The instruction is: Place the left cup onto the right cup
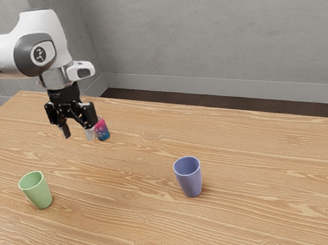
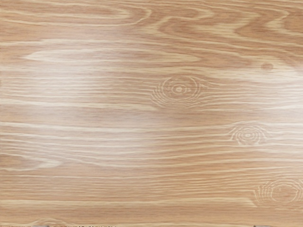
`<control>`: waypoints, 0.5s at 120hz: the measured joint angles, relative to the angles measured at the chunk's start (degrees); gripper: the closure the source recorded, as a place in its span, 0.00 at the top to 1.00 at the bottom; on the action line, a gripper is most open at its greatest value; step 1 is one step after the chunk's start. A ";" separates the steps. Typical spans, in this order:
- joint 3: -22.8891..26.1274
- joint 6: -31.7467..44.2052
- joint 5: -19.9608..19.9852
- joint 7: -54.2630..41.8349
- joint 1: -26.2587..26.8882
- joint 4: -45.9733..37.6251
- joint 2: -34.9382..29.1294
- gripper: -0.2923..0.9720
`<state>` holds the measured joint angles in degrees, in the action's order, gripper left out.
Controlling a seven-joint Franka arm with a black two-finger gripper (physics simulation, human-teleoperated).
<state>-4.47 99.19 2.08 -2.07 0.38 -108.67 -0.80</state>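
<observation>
Gripper (image 1: 77, 131) spread wide and empty, pink-blue object (image 1: 102, 130) just beside it, markings unreadable, green cup (image 1: 35, 189), purple cup (image 1: 188, 176) well apart

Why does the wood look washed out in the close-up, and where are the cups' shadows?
Wrist view: a pale glare sheen lies across the wooden table. Exterior view: diffuse light; the pale green cup and the lavender cup cast only small, faint shadows at their bases.
</observation>
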 joint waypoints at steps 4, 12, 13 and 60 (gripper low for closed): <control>-0.01 0.95 0.01 0.13 -0.52 -1.50 -0.80 0.64; -0.01 2.62 -0.01 0.46 -1.52 -3.63 -1.64 0.62; -0.01 2.83 -0.01 0.50 -1.63 -3.88 -1.75 0.62; -0.10 10.74 -0.68 1.98 -6.86 -11.52 -2.56 0.56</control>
<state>-4.57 109.93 1.40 -0.08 -6.48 -120.19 -3.36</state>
